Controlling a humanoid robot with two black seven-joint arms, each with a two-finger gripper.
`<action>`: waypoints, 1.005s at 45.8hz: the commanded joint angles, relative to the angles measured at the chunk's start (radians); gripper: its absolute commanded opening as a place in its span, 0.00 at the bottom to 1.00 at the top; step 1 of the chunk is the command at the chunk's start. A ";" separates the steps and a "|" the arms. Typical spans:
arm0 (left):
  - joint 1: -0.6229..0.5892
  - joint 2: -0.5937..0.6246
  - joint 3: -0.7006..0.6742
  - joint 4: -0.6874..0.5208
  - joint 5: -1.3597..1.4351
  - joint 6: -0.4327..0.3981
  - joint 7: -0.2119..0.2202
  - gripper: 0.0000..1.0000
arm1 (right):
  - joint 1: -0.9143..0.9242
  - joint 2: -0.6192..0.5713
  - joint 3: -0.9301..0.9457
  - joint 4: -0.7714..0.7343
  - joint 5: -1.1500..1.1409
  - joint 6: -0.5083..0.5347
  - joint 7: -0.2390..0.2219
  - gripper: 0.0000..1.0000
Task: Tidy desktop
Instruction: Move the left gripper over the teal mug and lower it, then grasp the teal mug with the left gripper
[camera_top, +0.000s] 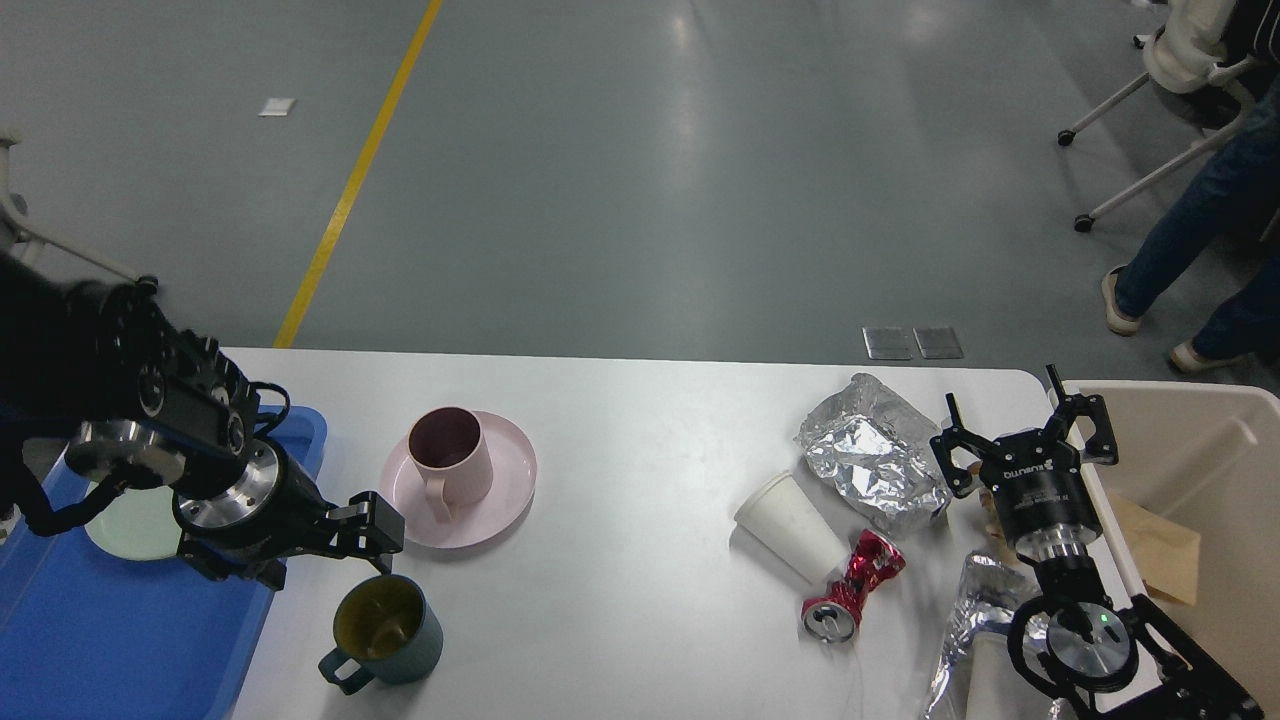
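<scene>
The white desktop holds a pink mug on a pink saucer, a teal mug, a tipped white paper cup, a crushed red can and crumpled foil. My left gripper is open and empty, low at the tray's edge, just above and left of the teal mug. My right gripper is open and empty, right of the foil, beside the bin.
A blue tray at the left holds a green plate, partly hidden by my left arm. A beige bin at the right holds brown paper. More foil lies under my right arm. A person's legs stand at the far right.
</scene>
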 joint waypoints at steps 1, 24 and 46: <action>0.122 0.049 -0.047 0.058 0.062 0.056 0.000 0.96 | 0.000 0.000 0.000 0.000 0.001 0.000 0.000 1.00; 0.340 0.014 -0.090 0.199 0.100 0.150 0.000 0.96 | 0.000 0.000 0.000 0.000 0.001 0.000 0.000 1.00; 0.433 -0.024 -0.133 0.251 0.126 0.217 0.001 0.50 | 0.000 0.000 0.000 0.000 0.001 0.000 0.000 1.00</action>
